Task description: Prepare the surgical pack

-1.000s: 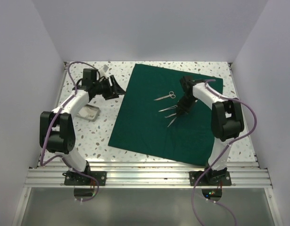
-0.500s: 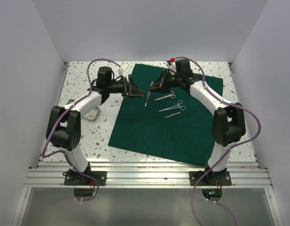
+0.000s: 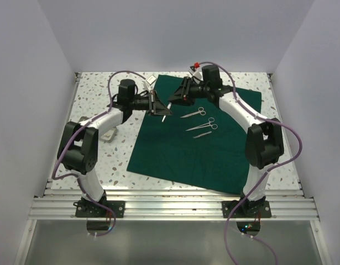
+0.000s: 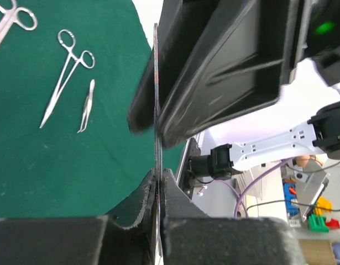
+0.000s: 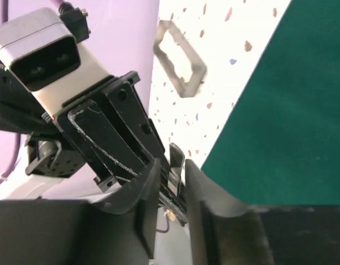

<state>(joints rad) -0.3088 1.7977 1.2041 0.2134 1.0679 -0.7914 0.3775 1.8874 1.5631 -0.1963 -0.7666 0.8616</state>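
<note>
The two grippers have come together in the air over the left edge of the cloth [image 3: 181, 154], near its 11 o'clock corner. A moment ago the right gripper [image 3: 177, 98] held a thin metal tool [image 3: 165, 115] there by itself, and the left gripper [image 3: 158, 106] waited wide open. Now the left gripper has shut on the tool. In its own view, its fingers [image 4: 139, 204] press flat on the thin strip. The right gripper's fingers [image 5: 143, 193] have begun to part, and a small gap shows between them. I think this is a hand-over, and the tool now belongs to the left side.

The scissors [image 3: 193, 113], the clamp [image 3: 205, 125] and the tweezers [image 3: 201, 134] lie on the cloth at about 4 o'clock from the grippers. They are close to each other but apart. The tray [image 5: 198, 66] sits on the table [image 3: 120, 160] at 9 o'clock from the cloth, partly under the left arm.

The grippers are nose to nose, with no room between them. I think the right one should back off toward 3 o'clock first, so it does not knock the tool. Walls stand at 9, 12 and 3 o'clock, and the far wall is near the grippers. There is bare table between the cloth and the tray. There is also plenty of bare cloth toward 6 o'clock.
</note>
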